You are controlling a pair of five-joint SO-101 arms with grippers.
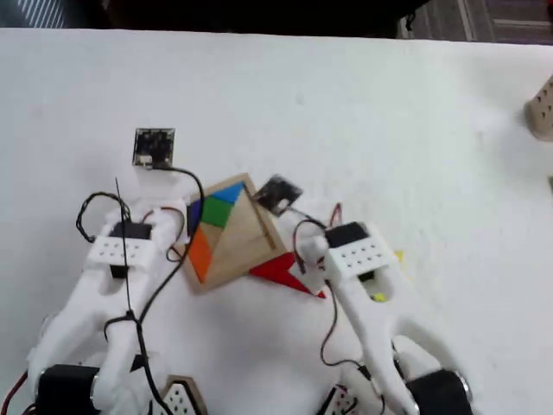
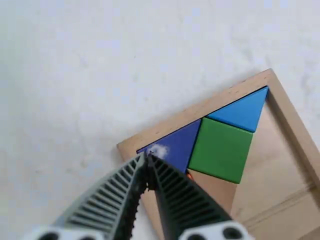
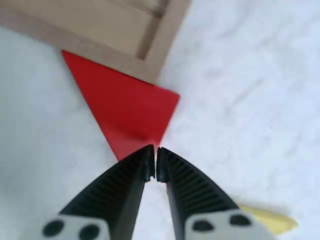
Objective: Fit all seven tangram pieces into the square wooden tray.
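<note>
The square wooden tray lies turned diagonally between the two arms. Inside it sit a light blue triangle, a green square, a dark blue piece and an orange piece. My left gripper is shut, its tips resting on the dark blue piece at the tray's corner. A red triangle lies on the table against the tray's outer rim. My right gripper is shut, tips touching the red triangle's near edge. A yellow piece lies beside the right arm.
Two small black circuit boards on cables sit near the tray, one to its far left and one at its far corner. A perforated wooden object stands at the right edge. The white table stretches open beyond.
</note>
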